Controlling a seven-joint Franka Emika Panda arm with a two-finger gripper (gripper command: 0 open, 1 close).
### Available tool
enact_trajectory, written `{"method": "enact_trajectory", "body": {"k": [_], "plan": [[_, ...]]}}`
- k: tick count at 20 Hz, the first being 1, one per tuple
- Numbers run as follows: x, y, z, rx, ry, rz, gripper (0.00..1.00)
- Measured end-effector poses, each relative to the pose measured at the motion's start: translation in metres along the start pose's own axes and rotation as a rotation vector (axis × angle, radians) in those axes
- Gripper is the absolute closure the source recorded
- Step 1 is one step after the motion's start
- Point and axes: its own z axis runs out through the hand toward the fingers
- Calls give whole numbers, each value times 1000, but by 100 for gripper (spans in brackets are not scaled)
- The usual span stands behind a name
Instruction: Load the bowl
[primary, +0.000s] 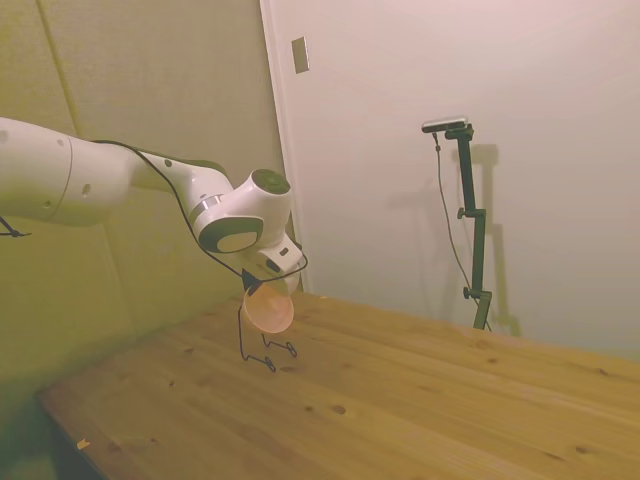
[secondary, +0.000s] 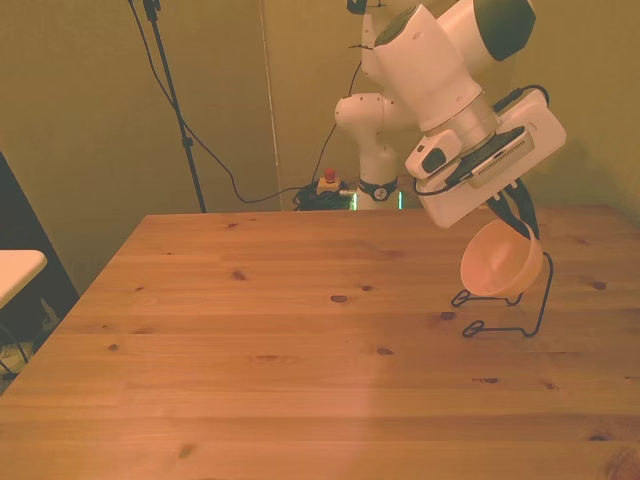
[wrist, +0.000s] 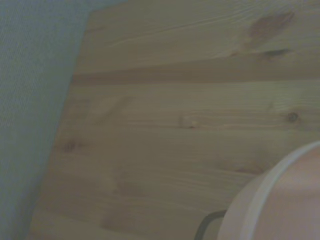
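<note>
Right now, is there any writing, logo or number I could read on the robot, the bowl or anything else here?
None can be read.
The gripper, bowl, wire rack and table show no lettering.
The wall plate is blank.

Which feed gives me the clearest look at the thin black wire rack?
Front view: the thin black wire rack shows both feet and its upright. Side view shows it small, behind the pale pink bowl. Wrist view catches one blurred wire.

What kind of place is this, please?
Probably a robotics lab: a white arm with its gripper holding a pink bowl over a wire rack on a bare wooden table, cables behind.
</note>
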Motion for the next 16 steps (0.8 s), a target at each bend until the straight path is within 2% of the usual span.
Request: {"method": "enact_trajectory", "body": {"k": [8,16], "plan": [[6,27,15,83,-51,-32,100],[6,36,29,155,-106,-74,100]]}}
